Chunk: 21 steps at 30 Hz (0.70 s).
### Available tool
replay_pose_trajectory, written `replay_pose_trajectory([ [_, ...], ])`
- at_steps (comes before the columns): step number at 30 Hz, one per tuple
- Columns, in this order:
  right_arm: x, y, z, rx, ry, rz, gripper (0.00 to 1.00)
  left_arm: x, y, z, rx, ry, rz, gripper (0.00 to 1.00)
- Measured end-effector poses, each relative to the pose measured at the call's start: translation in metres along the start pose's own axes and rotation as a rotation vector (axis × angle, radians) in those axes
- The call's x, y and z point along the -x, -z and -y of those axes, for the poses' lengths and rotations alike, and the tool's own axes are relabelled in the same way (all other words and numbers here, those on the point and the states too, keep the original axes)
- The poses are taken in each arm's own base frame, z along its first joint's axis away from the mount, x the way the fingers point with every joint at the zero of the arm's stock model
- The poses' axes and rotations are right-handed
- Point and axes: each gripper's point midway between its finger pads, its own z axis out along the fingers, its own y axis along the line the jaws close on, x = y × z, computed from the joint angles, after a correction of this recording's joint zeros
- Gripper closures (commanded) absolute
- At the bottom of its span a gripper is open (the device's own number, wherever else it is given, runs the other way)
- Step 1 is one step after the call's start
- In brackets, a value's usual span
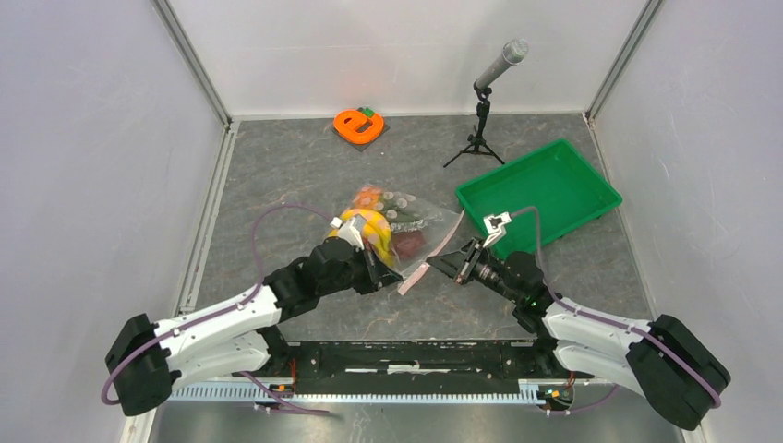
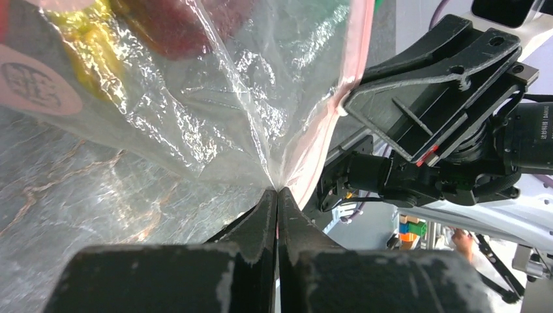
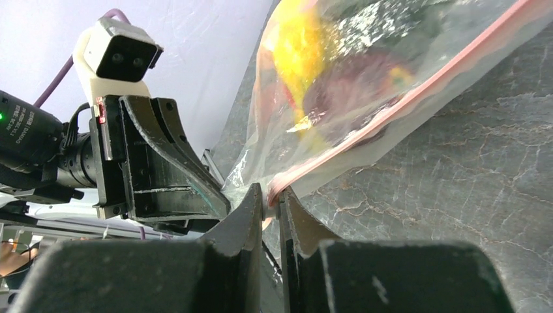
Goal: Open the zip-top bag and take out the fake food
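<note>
Zip-top bag, mid-worktop between the two arms, its near edge lifted off the stone and pinched from both sides. The fake food lies bunched in the far end: a yellow banana bunch and a dark maroon fruit show through the film, the other pieces too blurred to name.

My left tool is closed tight on the film just beside the pink zip strip. My right tool is closed to a sliver partway along that strip. I cannot tell whether the two have hold of opposite lips or of the same one.

I judge the bag thin, floppy and slick, almost weightless itself, with all its load in the fruit. The film bunches into creases where the left tool bites, so it should stretch or slip before it tears. The strip looks like the stiffest part and the best place to hold. The fruits look hard, light and rounded, so they are likely to roll once free, and the banana offers the easiest hold.

A green tray sits just right of the bag. An orange "e" shape and a microphone stand are at the back.
</note>
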Motion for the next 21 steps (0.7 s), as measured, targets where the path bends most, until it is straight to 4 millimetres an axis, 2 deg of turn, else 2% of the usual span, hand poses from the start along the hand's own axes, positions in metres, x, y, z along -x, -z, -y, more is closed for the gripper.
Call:
replay_pose_trajectory([
  [21,0.037,0.009,0.034,-0.121,0.038,0.108,1.0,0.014,0.058,-0.061,0.308,-0.062,0.116,0.98],
])
